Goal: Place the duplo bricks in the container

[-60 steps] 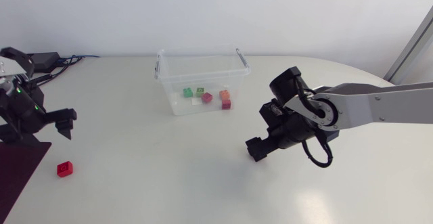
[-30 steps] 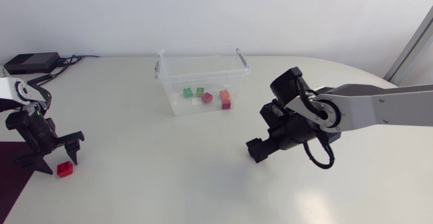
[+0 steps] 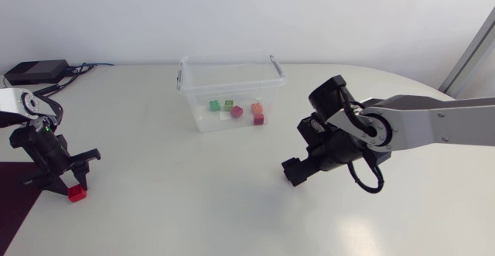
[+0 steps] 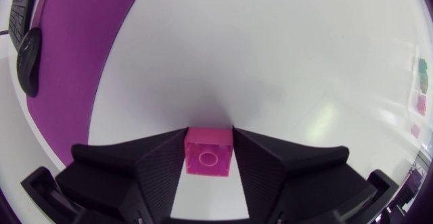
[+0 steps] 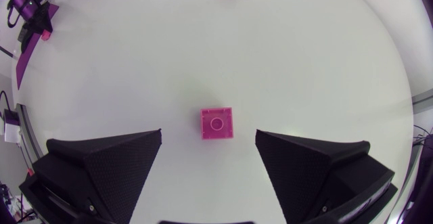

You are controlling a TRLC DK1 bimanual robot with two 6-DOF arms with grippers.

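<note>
Left wrist view: left gripper (image 4: 209, 139) fingers pinch red brick (image 4: 208, 160) by its sides on table (image 3: 193, 202) nr purple mat (image 4: 74, 55), prob. for lifting to container (image 3: 232, 93); right gripper (image 5: 208, 135) spread wide, straddling 2nd brick (image 5: 216, 122) w/o contact.

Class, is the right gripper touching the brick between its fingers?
Apart. Right wrist view: bare table shows between the brick and each open finger of the right gripper.

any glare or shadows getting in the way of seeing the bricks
Left wrist view: soft shadow on the table ahead of the left gripper, mild glare beside it, gripped brick plain. Right wrist view: even light, loose brick clear. Head view: faint shadow by the right gripper.
</note>
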